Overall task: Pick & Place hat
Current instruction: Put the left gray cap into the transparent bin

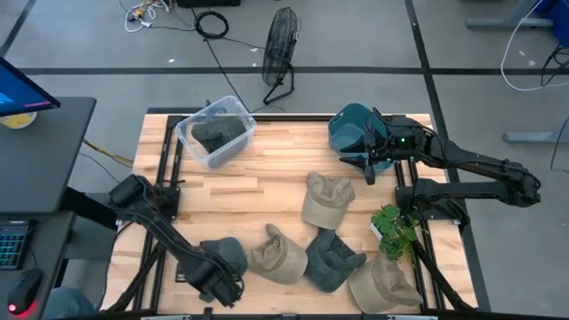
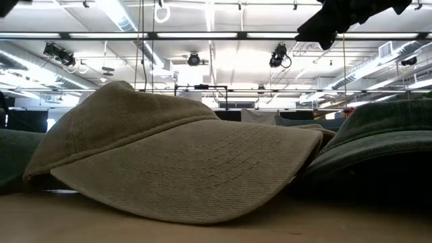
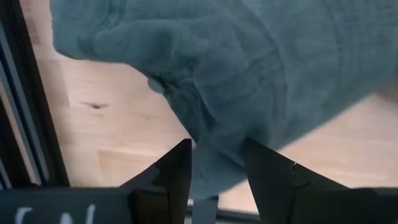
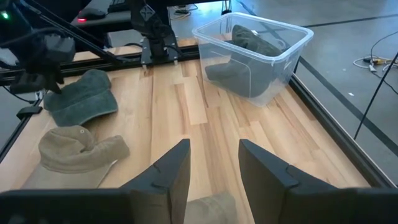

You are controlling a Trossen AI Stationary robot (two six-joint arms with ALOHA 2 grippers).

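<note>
Several hats lie on the wooden table: tan ones [image 1: 327, 200] [image 1: 277, 256] [image 1: 384, 284], a dark one [image 1: 331, 262], and a dark teal hat [image 1: 228, 256] near the left corner. My left gripper [image 1: 216, 274] [image 3: 216, 146] sits at that dark teal hat [image 3: 249, 68], part open over its cloth. My right gripper [image 1: 369, 167] [image 4: 214, 146] hovers open at a teal bin and above a tan hat [image 4: 208, 210], with bare table showing between its fingers. A clear plastic bin [image 1: 215, 133] [image 4: 255, 56] holds one more dark hat. My left gripper has its two fingers apart over the dark teal hat's cloth [image 3: 217, 168], at the hat's edge nearest the arm. The rest of the hat spreads out beyond the fingertips over the table. It is not lifted clear.
A small green plant [image 1: 396, 229] stands at the table's right edge by the right arm's base. In the low view a tan hat [image 2: 182, 162] fills the front, with a dark hat [image 2: 385, 135] behind it. Bare wood [image 1: 267, 182] lies between bin and hats.
</note>
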